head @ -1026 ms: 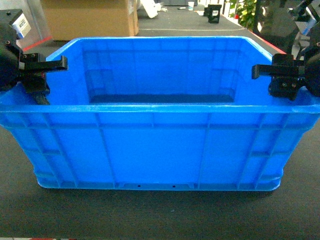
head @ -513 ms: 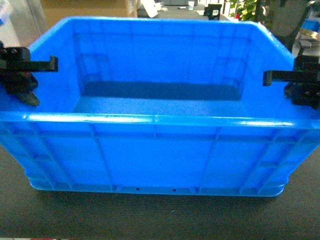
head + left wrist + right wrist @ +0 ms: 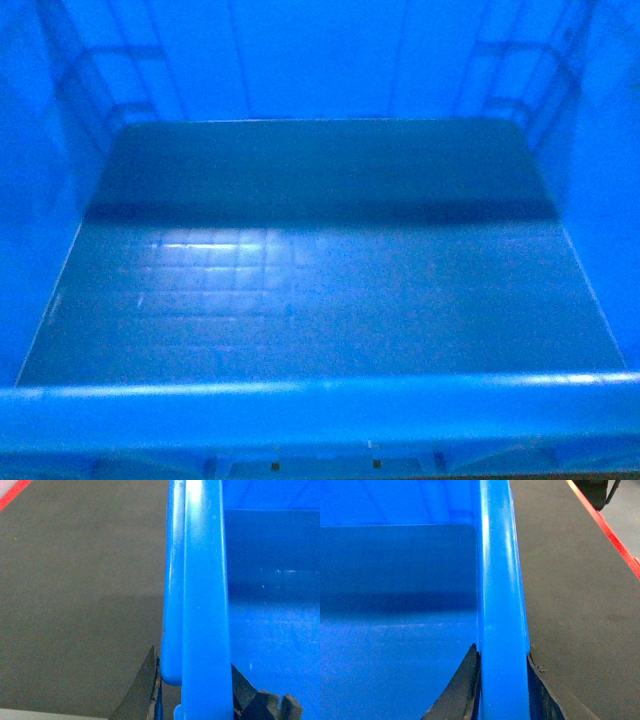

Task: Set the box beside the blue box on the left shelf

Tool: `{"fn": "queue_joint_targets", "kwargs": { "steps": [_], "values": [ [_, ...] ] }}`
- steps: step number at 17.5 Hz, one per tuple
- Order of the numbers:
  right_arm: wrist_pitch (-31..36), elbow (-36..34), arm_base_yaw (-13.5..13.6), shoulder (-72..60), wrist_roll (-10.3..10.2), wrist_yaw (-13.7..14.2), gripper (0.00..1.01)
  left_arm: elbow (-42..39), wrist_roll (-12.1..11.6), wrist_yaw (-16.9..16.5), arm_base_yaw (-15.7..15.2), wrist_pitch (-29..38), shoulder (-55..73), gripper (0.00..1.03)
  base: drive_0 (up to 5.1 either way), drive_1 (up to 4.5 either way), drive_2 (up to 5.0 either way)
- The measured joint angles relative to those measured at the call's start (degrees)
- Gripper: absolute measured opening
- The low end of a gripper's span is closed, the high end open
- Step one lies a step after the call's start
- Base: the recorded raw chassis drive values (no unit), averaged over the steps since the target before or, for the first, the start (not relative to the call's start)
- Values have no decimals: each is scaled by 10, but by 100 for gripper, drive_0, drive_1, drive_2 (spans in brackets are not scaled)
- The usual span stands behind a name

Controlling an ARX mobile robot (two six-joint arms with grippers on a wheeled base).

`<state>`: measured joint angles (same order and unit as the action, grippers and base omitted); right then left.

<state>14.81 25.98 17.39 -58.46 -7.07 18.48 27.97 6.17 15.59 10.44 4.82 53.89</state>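
The box point(image 3: 320, 405), a large bright-blue crate, fills the whole head view; I look down onto its square-grid floor point(image 3: 240, 270). Neither gripper shows in that view. In the left wrist view my left gripper point(image 3: 192, 660) is shut on the box's thick left rim point(image 3: 202, 580), one dark finger outside the wall and one inside. Seen from the right wrist, my right gripper point(image 3: 502, 652) is shut on the right rim point(image 3: 500, 570) in the same way. The left shelf and the other blue box are out of view.
A dark grey mat point(image 3: 75, 605) lies beneath the box's left side and also beneath its right side point(image 3: 575, 610). A red stripe point(image 3: 605, 530) runs along the mat's right border, and another red stripe point(image 3: 12, 492) crosses the left wrist view's top corner.
The box has come up and close to the head camera, from whole crate on the mat to only its inside. Both grippers, seen at its side rims before, have left the head view.
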Motion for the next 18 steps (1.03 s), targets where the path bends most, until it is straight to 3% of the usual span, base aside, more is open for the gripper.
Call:
{"fn": "queue_joint_targets", "kwargs": {
  "steps": [2,3,18],
  "values": [
    [22,-17,22,47,17,36,19,-13,-7,18,14,11,-51,19,0,0,0],
    [36,-16,21,60,26,41,19,-12,-7,18,15,27,-61,19,0,0,0],
    [28,-14,22,56,33,43,19,-13,-6,18,16,15,-56,18,-46,-46,-46]
  ]
}}
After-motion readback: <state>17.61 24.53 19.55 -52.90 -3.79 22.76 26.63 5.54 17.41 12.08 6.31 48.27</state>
